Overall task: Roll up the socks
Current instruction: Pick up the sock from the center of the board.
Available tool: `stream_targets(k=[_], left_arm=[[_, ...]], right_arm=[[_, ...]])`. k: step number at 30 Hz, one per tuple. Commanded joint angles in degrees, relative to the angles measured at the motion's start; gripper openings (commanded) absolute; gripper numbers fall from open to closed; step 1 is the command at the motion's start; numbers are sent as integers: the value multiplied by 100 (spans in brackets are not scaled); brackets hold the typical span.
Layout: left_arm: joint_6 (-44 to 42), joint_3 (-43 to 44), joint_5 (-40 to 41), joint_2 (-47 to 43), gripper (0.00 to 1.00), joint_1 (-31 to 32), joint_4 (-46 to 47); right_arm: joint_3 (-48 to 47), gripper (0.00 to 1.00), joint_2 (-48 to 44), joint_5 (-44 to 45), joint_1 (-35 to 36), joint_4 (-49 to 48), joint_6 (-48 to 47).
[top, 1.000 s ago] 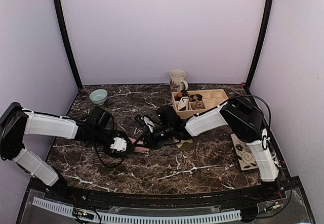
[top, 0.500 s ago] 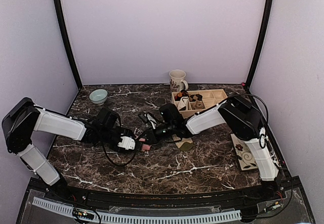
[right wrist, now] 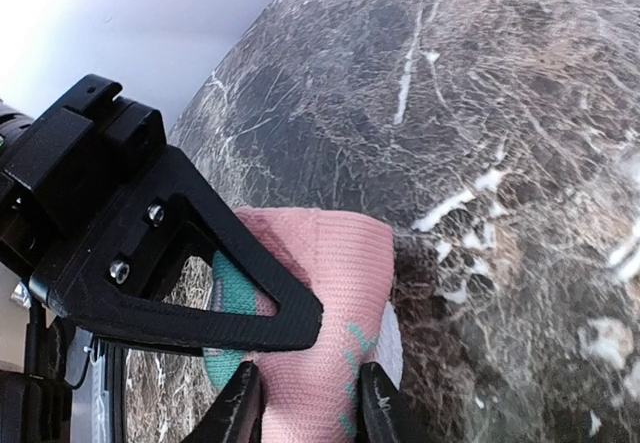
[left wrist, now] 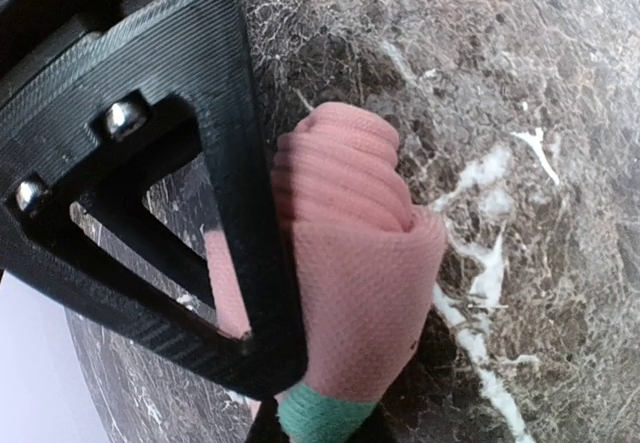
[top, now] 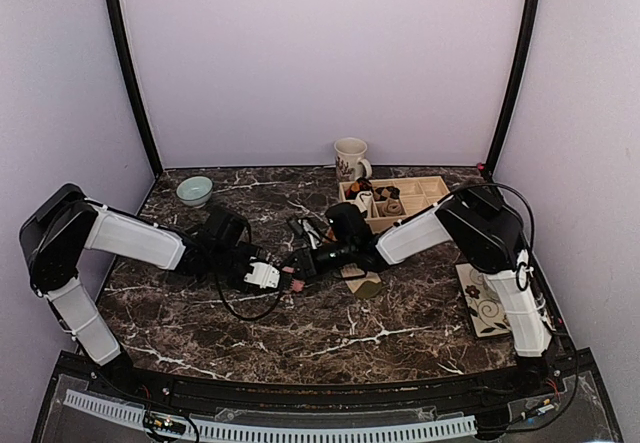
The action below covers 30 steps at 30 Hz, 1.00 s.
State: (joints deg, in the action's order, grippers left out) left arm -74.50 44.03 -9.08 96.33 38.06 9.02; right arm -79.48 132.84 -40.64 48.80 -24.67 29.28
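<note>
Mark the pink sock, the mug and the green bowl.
pink sock (left wrist: pixel 350 293), left wrist view, rolled fabric.
mug (top: pixel 350 156), top external view, its side.
green bowl (top: pixel 194 197), top external view, outer wall.

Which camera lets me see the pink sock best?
The left wrist view: the pink sock fills the middle, close up, its rolled folds and green end clear. The right wrist view shows a flatter pink part with green marks. The top view shows only a tiny pink speck.

No word, brand, number or sign can be read anywhere; the mug (top: pixel 350 156) by the table's far edge bears only a blurred motif.
</note>
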Motion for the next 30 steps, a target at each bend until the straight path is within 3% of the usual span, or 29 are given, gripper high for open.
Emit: stream_targets(k=[1, 3, 4, 5, 9, 13, 18, 23, 30], left_arm=[[273, 244, -145, 22, 0, 12, -860], [405, 406, -342, -158, 0, 8, -1298], [504, 533, -454, -228, 0, 2, -1610], [585, 646, -548, -299, 0, -6, -1964], [935, 1165, -1285, -577, 0, -400, -3092], [1367, 2016, -2315, -743, 0, -1022, -4448], [2268, 2778, -3272, -923, 0, -1282, -5166], [3874, 3318, -3959, -967, 0, -1302, -4737], [5211, 3784, -4542, -971, 0, -1302, -4226]], right_arm=[[514, 38, -351, 280, 112, 552, -128], [662, 47, -597, 421, 21, 566, -206], [697, 87, -722, 490, -24, 600, -274], [719, 98, -833, 576, -58, 679, -346], [891, 99, -1469, 1103, -201, 926, -707], [1406, 99, -2778, 2425, -246, 681, -1137], [2144, 99, -4097, 4070, -257, 111, -518], [1779, 99, -4364, 2955, -265, -272, -325], [1529, 99, -4201, 3050, 253, -927, -421]])
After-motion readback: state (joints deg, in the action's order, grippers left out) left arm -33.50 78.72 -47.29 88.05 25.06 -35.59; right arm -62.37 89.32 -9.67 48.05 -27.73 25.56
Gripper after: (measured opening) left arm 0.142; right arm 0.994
